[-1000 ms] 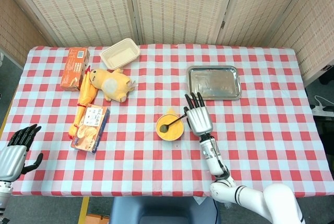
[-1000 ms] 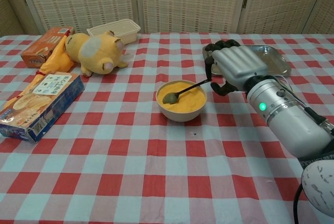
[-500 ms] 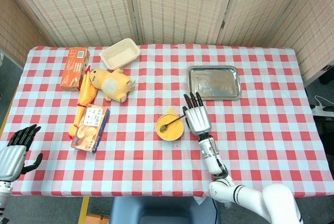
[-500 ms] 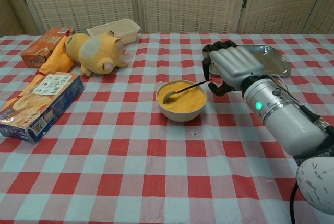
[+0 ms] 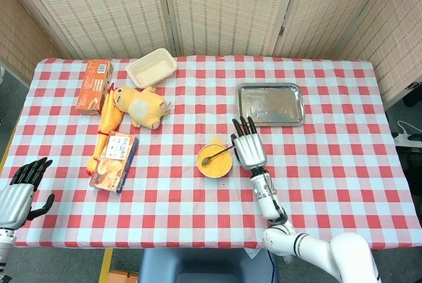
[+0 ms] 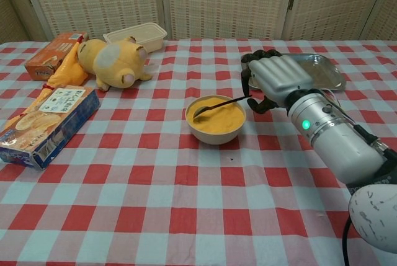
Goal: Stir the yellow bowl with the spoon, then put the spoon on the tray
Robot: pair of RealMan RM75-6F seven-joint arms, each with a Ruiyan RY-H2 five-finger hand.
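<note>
The yellow bowl [image 5: 214, 160] [image 6: 216, 119] stands near the table's middle. A dark spoon [image 5: 215, 157] [image 6: 215, 106] has its scoop inside the bowl and its handle running right to my right hand [image 5: 248, 146] [image 6: 278, 79], which pinches the handle's end just right of the bowl. The metal tray [image 5: 271, 104] [image 6: 327, 70] lies behind that hand, bare. My left hand [image 5: 21, 190] hangs off the table's front left corner with fingers spread, holding nothing; only the head view shows it.
A yellow plush toy [image 5: 140, 105] [image 6: 113, 60], a cream food container [image 5: 151, 67] [image 6: 136, 35], an orange box [image 5: 94, 85] [image 6: 54, 46] and a blue-edged snack box [image 5: 114, 161] [image 6: 47, 124] sit on the left half of the checked tablecloth.
The spoon's scoop has shifted slightly back and left inside the bowl, and my right hand has moved a little left with it. The left hand has not moved.
</note>
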